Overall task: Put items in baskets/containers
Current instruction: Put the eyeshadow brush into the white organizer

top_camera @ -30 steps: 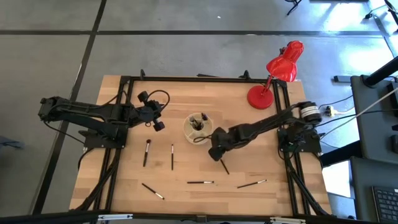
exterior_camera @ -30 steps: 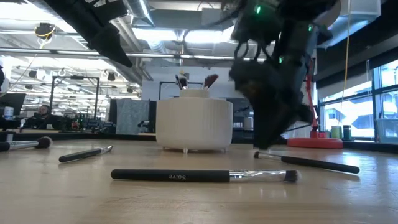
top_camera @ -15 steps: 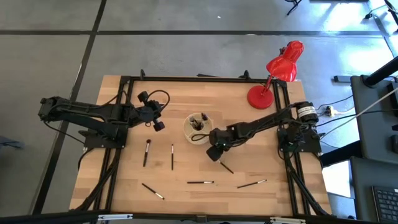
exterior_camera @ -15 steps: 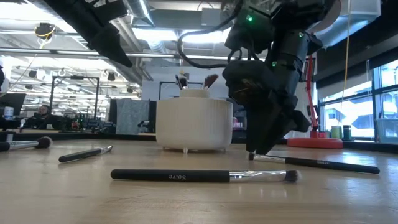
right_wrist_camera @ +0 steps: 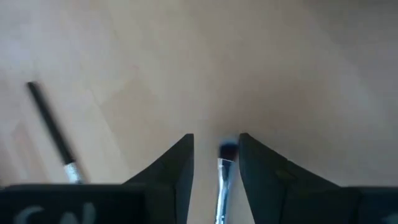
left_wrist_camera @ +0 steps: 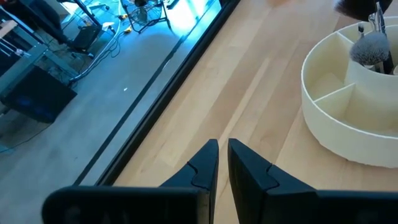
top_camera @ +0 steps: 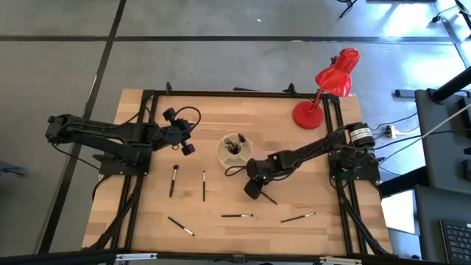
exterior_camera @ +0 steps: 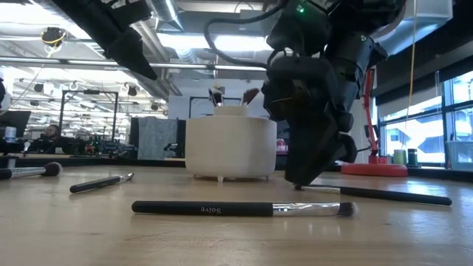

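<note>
The cream round container [top_camera: 234, 151] stands mid-table with a few brushes upright in its centre cup [exterior_camera: 230, 148]. My right gripper [top_camera: 252, 188] is open and down at the table top [exterior_camera: 299, 179]. Its fingers stand on either side of the bristle end of a dark makeup brush [right_wrist_camera: 224, 167] with a gap on the left side only. That brush [top_camera: 268, 197] lies flat, its handle running toward the table's right [exterior_camera: 377, 194]. My left gripper [top_camera: 187, 147] hangs shut above the table, left of the container [left_wrist_camera: 222, 163]. Several more brushes lie flat [top_camera: 174, 180] [top_camera: 204, 185] [top_camera: 237, 216].
A red desk lamp [top_camera: 333, 77] stands at the far right with its round base [top_camera: 307, 115] on the table. Loose brushes lie near the front edge [top_camera: 180, 226] [top_camera: 297, 218], one close to the low camera [exterior_camera: 244, 209]. Another brush [right_wrist_camera: 53, 134] lies beside my right gripper.
My right gripper has moved a little toward the table's near edge and come down to the table top, ending with its fingers astride the brush's bristle end. The brush has shifted slightly on the table. My left arm has kept still.
</note>
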